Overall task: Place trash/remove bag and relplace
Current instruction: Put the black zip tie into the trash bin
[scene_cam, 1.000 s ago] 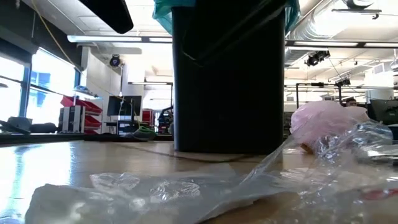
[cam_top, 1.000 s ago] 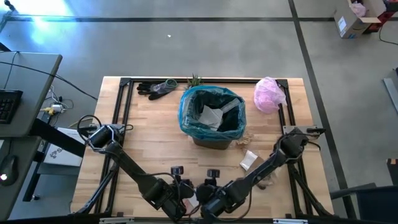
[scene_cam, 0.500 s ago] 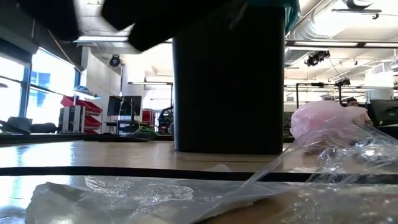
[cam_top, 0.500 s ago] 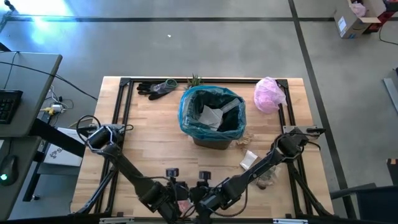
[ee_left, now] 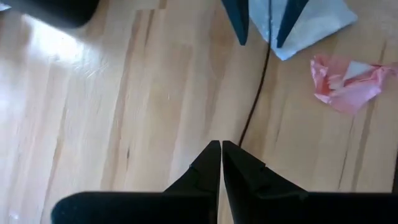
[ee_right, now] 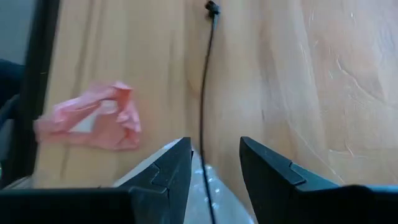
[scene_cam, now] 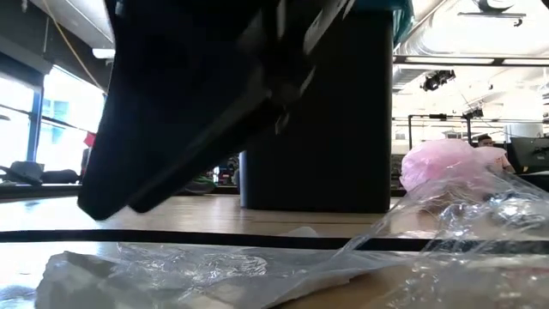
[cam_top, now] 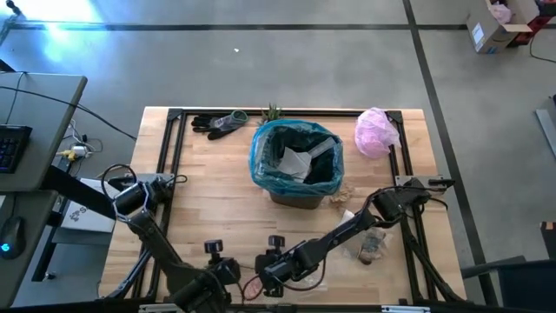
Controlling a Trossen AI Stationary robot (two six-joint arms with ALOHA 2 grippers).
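The black bin (cam_top: 295,165) lined with the teal bag (cam_top: 261,156) stands mid-table, with paper trash inside. At the near edge, my right gripper (ee_right: 214,155) hangs open over a clear plastic wrapper (scene_cam: 257,266); the wrapper's edge (ee_right: 210,190) shows between its fingers, and I cannot tell whether they touch it. My left gripper (ee_left: 221,149) is shut just left of it, above bare wood, holding nothing. A crumpled pink scrap (ee_right: 93,118) lies on the table between the two grippers. A brownish lump (cam_top: 373,248) and white paper (cam_top: 347,223) lie at the right.
Dark gloves (cam_top: 217,123) and a small plant (cam_top: 272,111) sit at the far edge, a pale pink bag (cam_top: 375,130) at the far right. A thin black cord (ee_right: 205,81) runs across the wood ahead of both grippers. A black frame (cam_top: 174,156) borders the table.
Both grippers have slid along the near edge toward the table's left. My right gripper has also come down toward the clear wrapper, and its arm now fills much of the low view. Neither gripper's gap has changed.
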